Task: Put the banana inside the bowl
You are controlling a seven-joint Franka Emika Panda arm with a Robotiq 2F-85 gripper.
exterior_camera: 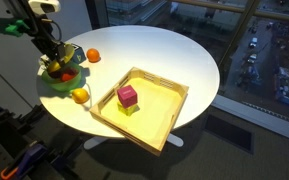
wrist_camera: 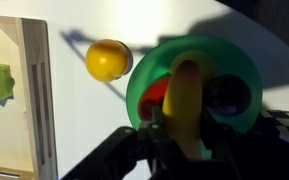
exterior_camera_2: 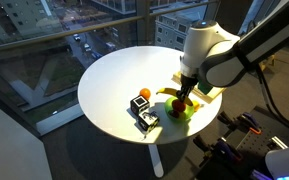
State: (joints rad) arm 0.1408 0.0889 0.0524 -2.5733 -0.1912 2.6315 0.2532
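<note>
While I look in an exterior view, the arm point(exterior_camera: 42, 35) comes in over the edge of the round white table point(exterior_camera: 154, 45), and the gripper point(exterior_camera: 54, 66) points straight down into the bowl point(exterior_camera: 50, 86). An orange fruit point(exterior_camera: 93, 56) lies near the bowl. A yellow fruit point(exterior_camera: 80, 95) sits between the bowl and the wooden tray point(exterior_camera: 159, 105), which holds a pink cube point(exterior_camera: 127, 96).

In an exterior view the arm point(exterior_camera_2: 224, 50) bends down from the side, and its wrist stands upright over the bowl point(exterior_camera_2: 179, 115), leaving most of it in view.

On the wrist view my fingers are clamped on the banana point(wrist_camera: 188, 95). It stretches across the middle of the bowl point(wrist_camera: 239, 65), over a red piece point(wrist_camera: 159, 97) and a dark piece point(wrist_camera: 224, 95). I cannot tell whether it rests on them.
</note>
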